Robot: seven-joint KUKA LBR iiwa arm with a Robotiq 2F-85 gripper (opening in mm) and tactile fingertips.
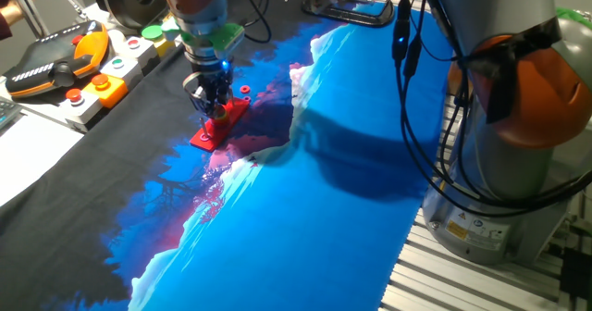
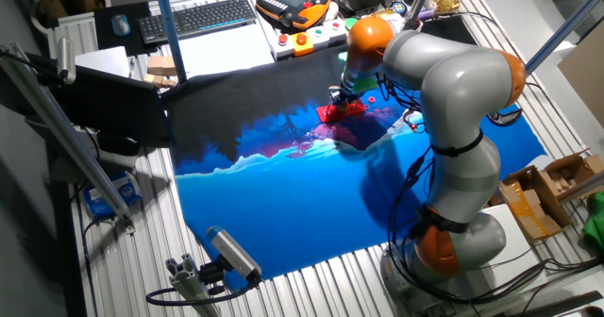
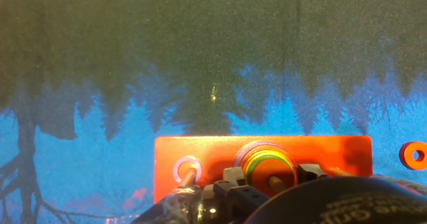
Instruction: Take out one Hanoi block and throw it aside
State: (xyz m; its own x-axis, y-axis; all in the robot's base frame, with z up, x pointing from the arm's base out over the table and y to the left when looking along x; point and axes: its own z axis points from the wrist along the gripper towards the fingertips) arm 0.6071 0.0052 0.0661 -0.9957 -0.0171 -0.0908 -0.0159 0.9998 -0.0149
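1. Over on the left in one fixed view, an orange teach pendant (image 1: 65,66) sits beside the grey control box (image 1: 111,75) with its coloured buttons, at about ten o'clock from the board.
2. Moving right, the gripper (image 1: 211,105) hangs straight down over the middle of the red peg board (image 1: 218,124), with its fingertips right at the board.
3. Are the jaws clamped or released? From this side I cannot tell: the dark fingers blur together against the board.
4. Just past the gripper at one o'clock, two small red rings (image 1: 245,92) lie loose on the cloth, close beside the board's far end.
5. In the hand view, the board fills the lower middle, with a bare peg (image 3: 188,173) at the left and a violet ring around its base.
6. At the centre, a stack of rings (image 3: 267,165) sits on the middle peg, with green, yellow and violet edges showing.
7. The fingers (image 3: 235,177) stand either side of that stack, very close to its rim, though whether they touch is hidden by the hand's own body.
8. Far right, at three o'clock from the board, the Hanoi block (image 3: 414,155) lies flat on the blue cloth (image 3: 100,177), clear of the board's edge.
9. The other fixed view shows the arm (image 2: 453,100) bent over the table (image 2: 283,279).
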